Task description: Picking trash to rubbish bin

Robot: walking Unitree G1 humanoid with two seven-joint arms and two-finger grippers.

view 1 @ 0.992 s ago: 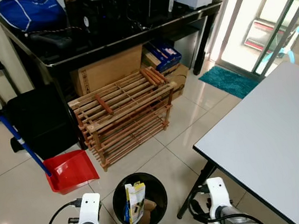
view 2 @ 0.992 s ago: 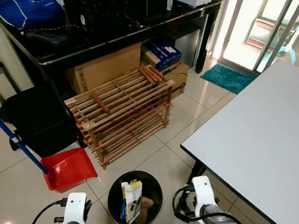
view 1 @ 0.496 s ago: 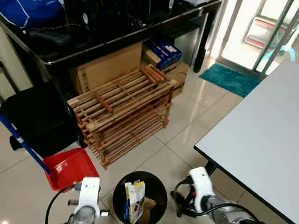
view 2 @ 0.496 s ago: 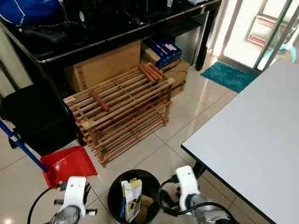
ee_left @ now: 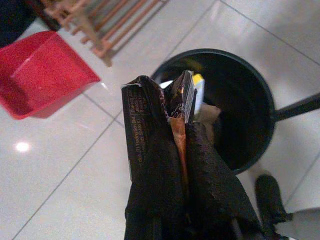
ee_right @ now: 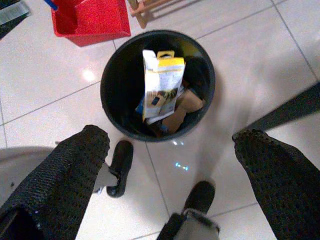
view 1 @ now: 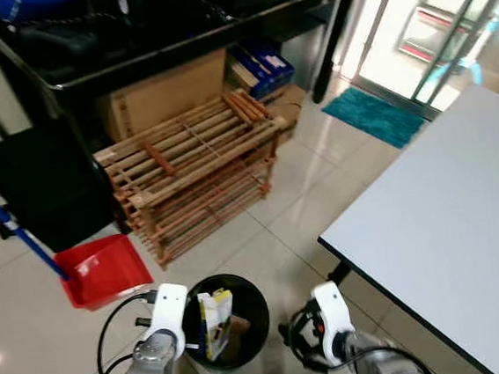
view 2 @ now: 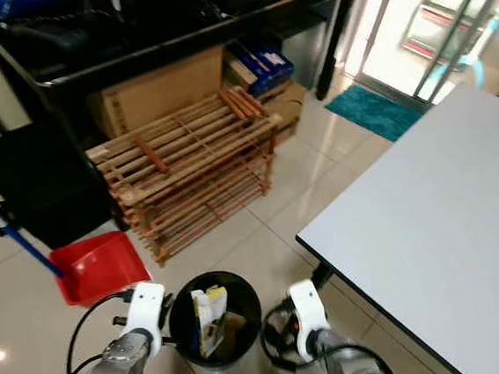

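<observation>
Crumpled dark wrapper [ee_left: 159, 107] clamped in left end effector [ee_left: 182, 150] beside black bin [ee_left: 250, 100]; right end effector [ee_right: 172, 150] spread apart.

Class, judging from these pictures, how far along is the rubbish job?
Done: a yellow carton already lies in the black bin. In hand: the left gripper is shut on a dark wrapper beside the bin's rim. Left: dropping it in. The right gripper hangs open beside the bin.

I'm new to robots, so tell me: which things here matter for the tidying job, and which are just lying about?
Part of the job:
- dark wrapper, clamped in the left hand
- black rubbish bin, already holding a yellow packet
- right hand, open beside the bin

Just lying about:
- red dustpan
- wooden rack
- white table
- teal mat
</observation>
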